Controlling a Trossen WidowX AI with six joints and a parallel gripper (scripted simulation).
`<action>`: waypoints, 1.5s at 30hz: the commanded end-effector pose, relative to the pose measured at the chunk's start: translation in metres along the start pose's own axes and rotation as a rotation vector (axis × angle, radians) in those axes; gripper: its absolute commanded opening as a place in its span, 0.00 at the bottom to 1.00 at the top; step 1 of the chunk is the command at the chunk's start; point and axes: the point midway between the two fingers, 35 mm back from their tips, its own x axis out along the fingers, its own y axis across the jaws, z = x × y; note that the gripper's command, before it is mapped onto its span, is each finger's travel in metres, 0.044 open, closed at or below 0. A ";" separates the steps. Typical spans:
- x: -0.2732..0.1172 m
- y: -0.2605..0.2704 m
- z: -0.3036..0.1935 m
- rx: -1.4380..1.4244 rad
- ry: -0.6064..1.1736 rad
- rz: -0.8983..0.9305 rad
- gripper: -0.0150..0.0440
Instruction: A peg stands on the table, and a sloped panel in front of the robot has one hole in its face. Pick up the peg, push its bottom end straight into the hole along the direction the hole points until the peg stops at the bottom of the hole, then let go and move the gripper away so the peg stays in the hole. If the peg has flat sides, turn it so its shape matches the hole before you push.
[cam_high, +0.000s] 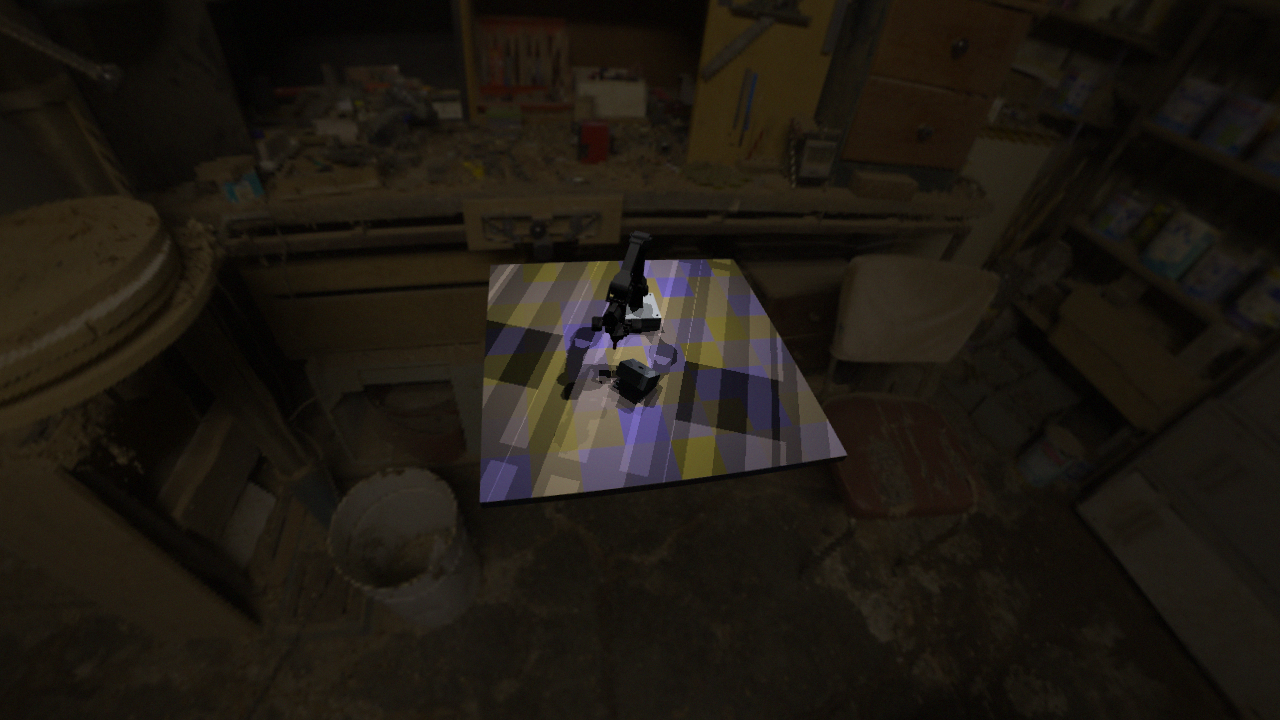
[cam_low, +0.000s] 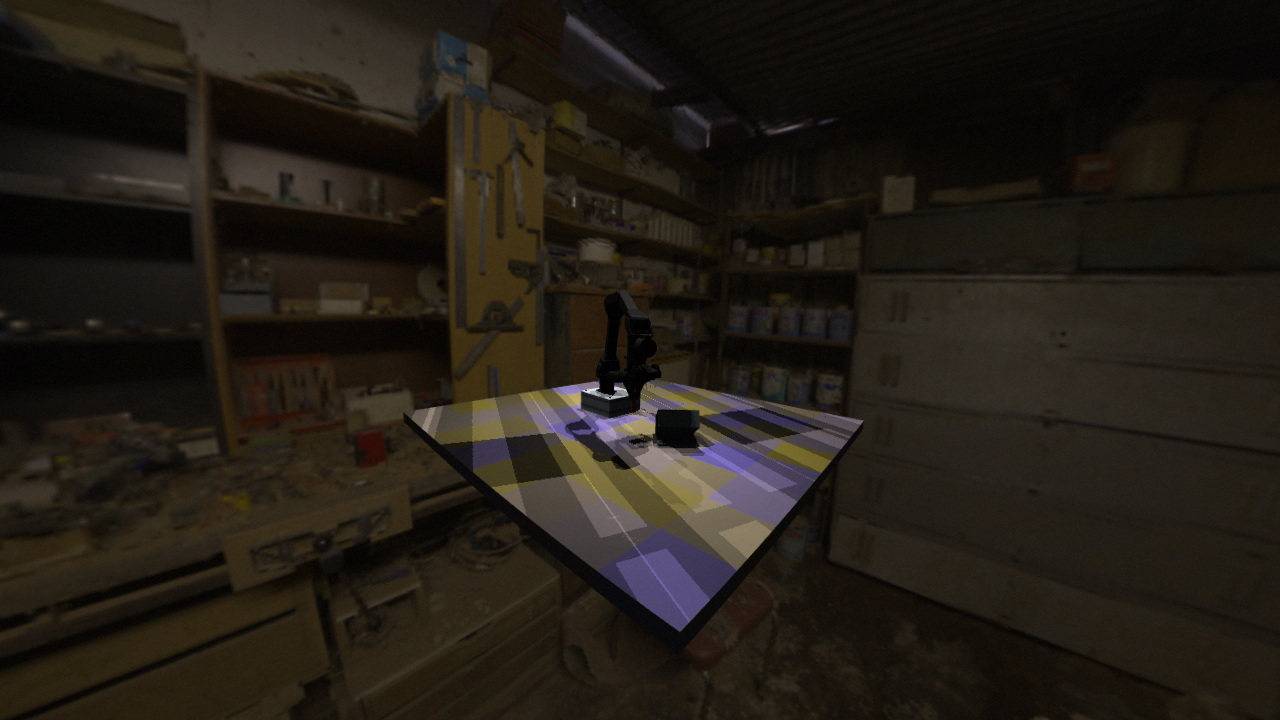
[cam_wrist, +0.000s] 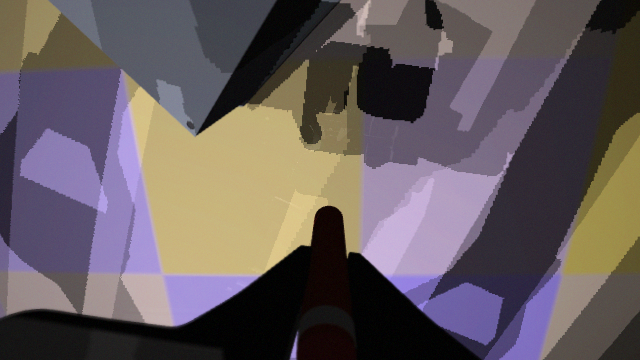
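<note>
The dark red, round peg (cam_wrist: 328, 225) with a grey band stands out between the black fingers in the wrist view. My gripper (cam_high: 614, 342) (cam_low: 634, 400) (cam_wrist: 328, 260) is shut on it and holds it above the table, its lower end pointing down and off the surface. The dark grey block with the sloped panel (cam_high: 637, 385) (cam_low: 677, 422) (cam_wrist: 150, 45) stands beside the peg, to the right of the gripper in the top and exterior views and at the upper left in the wrist view. Its hole cannot be made out clearly.
The table (cam_high: 554, 465) (cam_low: 662, 573) has a patchwork of yellow, purple and grey with dark shadows. The pale robot base (cam_high: 648, 312) (cam_low: 601, 402) sits behind the gripper. A cluttered workshop surrounds the table.
</note>
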 end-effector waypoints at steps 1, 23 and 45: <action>-0.006 0.001 0.001 -0.011 -0.009 -0.001 0.25; -0.014 0.023 0.011 -0.170 -0.040 -0.082 0.25; -0.023 0.046 0.021 -0.329 -0.076 -0.164 0.25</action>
